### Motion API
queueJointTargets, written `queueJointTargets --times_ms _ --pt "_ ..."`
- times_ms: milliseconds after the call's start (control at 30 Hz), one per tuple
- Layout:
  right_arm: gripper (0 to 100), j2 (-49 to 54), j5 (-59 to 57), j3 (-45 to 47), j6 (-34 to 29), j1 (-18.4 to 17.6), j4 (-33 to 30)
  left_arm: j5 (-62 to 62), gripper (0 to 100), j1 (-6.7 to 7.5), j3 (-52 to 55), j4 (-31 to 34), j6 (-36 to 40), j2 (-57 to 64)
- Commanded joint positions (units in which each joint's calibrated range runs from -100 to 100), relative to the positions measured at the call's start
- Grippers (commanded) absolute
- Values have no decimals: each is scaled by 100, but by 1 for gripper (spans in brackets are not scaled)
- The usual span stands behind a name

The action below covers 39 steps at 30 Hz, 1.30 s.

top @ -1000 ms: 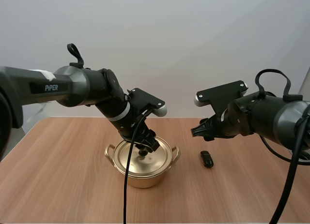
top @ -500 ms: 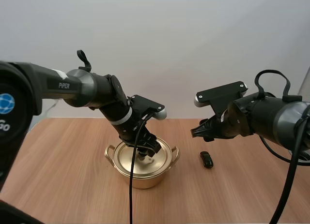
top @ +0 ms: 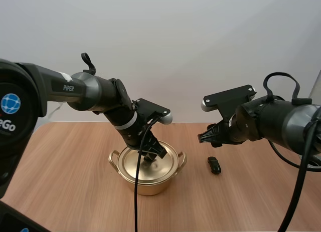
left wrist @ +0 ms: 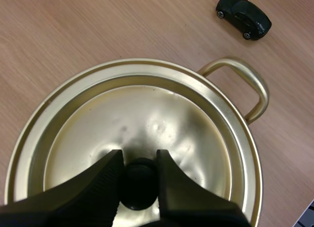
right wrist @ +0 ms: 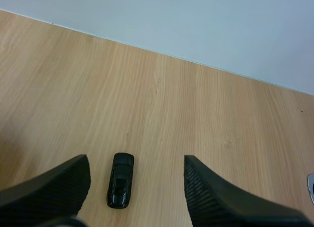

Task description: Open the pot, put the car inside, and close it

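In the high view, the left gripper [top: 152, 156] is down on the middle of the lid [top: 165, 164], which sits closed on the golden pot [top: 148, 183]. The pot stands on the wooden table [top: 65, 182]. The right gripper [top: 202, 137] hangs in the air well off to the side of the pot, above the table. The small black car [top: 214, 165] lies on the table just below and a little beyond this gripper's tips, well apart from the pot.

In the left wrist view, the left gripper [left wrist: 139, 180] is clamped on the lid's black knob [left wrist: 139, 185]. One of its fingers [left wrist: 100, 183] presses against each side of the knob, which fills the gap between them. The lid [left wrist: 147, 114] spreads out ahead of the fingertips and lies level inside the rim. One looped pot handle [left wrist: 248, 85] juts out beyond the lid's far edge, and the car [left wrist: 244, 16] rests on the table [left wrist: 73, 31] farther on past that handle.

In the right wrist view, the right gripper [right wrist: 136, 163] is released and holds nothing, its fingers [right wrist: 59, 188] spread wide with the ribbed inner faces turned to each other. The car [right wrist: 120, 180] lies on the table [right wrist: 196, 99] below the gap, nearer one finger than the other, and touches neither.
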<state>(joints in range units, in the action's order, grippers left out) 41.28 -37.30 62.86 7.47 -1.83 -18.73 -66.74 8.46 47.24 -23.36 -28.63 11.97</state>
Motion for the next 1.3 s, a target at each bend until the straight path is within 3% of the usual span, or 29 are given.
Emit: queueJointTargets --times_ms 0,400,867,1067,1133,1167,1200,1267 --pt "87 -267 5 -5 42 -1 6 -5 0 0 -2 6 -2 9" --pt "87 -2351 40 -433 68 -1 151 -88 0 -7 -345 149 211 640" --pt "87 -3380 323 -692 68 -1 105 -72 0 -7 -1537 179 360 2077" --pt "82 -3586 379 -692 68 -1 116 -72 0 -7 -2085 179 407 2392" --pt "77 -3674 379 -692 68 -1 116 -110 0 -7 -2261 205 466 2441" --pt "70 -3684 379 -692 68 -1 116 -148 0 -7 -2347 217 466 2466" --pt "61 -3684 392 -692 68 -1 130 -222 0 -7 -2428 231 466 2466" --pt "33 -3684 433 -692 68 -1 152 -283 0 -7 -2550 231 475 2466"
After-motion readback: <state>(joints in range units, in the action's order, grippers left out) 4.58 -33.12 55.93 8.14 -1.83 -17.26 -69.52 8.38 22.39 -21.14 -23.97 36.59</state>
